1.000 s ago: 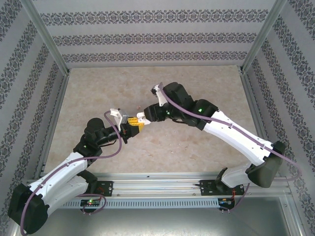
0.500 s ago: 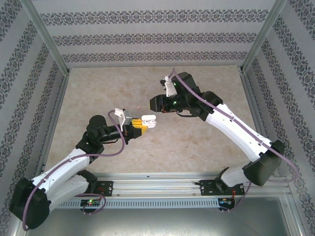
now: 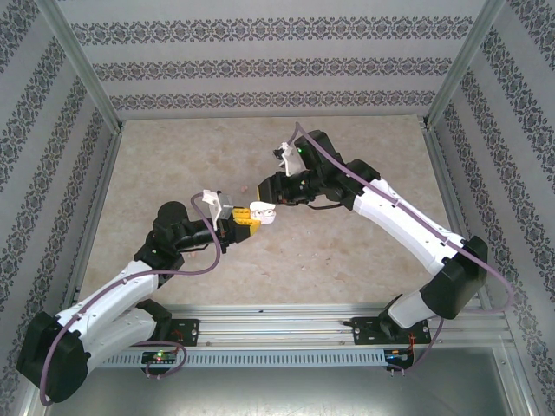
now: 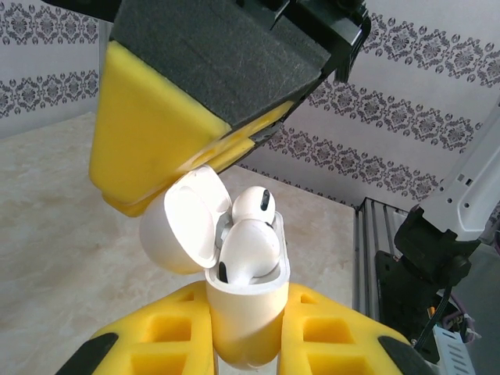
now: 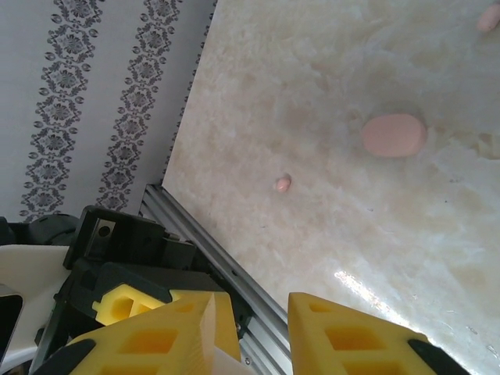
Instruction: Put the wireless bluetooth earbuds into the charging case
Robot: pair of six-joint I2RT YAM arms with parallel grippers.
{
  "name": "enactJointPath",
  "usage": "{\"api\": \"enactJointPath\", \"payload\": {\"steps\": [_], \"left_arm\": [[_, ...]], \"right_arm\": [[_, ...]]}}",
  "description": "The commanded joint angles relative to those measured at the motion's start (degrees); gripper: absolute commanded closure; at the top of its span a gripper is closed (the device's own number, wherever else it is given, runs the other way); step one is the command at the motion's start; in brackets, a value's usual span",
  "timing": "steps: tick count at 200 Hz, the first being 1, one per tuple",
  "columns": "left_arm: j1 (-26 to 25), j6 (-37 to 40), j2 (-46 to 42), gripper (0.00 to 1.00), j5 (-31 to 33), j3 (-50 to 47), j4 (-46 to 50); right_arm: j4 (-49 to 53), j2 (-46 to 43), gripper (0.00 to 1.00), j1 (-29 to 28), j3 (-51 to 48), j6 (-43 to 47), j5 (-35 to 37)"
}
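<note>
My left wrist camera gives the close look. My left pincer is clamped on the lower body of the white charging case, a yellow finger on each side, and the case stands upright. Its lid hangs open to the left. Inside sit the two white earbuds, one in front of the other, their rounded tops standing above the rim. A yellow pad of my right pincer hangs right over the lid. It seems to touch the lid's upper edge, though I cannot tell for sure.

From the top camera my two pincers meet above the middle of the tabletop. The case is a small white shape between them, its contents too small to make out.

My right wrist camera looks past the case. My right pincer's jaws stand apart with a narrow gap and nothing spanning it, only a sliver of white at the inner edge of one finger. Beyond, the pink charging case lies on the tabletop; whether it is open I cannot tell. A pale pink earbud lies loose near it, not touching it. Another pink shape is cut off at the top right corner, and I cannot say what it is.
</note>
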State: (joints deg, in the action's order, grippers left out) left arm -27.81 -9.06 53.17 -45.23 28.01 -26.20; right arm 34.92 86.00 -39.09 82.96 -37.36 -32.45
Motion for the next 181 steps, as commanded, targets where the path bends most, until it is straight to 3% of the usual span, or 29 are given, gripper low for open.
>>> {"api": "enactJointPath", "payload": {"steps": [1, 97, 181], "left_arm": [[-0.59, -0.16, 0.21, 1.00, 2.01, 2.17, -1.55], [-0.52, -2.32, 1.57, 1.00, 6.36, 1.87, -0.19], [0.03, -4.49, 4.63, 1.00, 10.72, 3.71, 3.94]], "right_arm": [[1.21, -0.86, 0.70, -0.23, -1.78, -0.25, -2.49], [2.55, -6.08, 0.70, -0.27, -3.81, 0.61, 2.19], [2.70, -11.22, 0.64, 2.15, -7.36, 1.33, 11.82]]}}
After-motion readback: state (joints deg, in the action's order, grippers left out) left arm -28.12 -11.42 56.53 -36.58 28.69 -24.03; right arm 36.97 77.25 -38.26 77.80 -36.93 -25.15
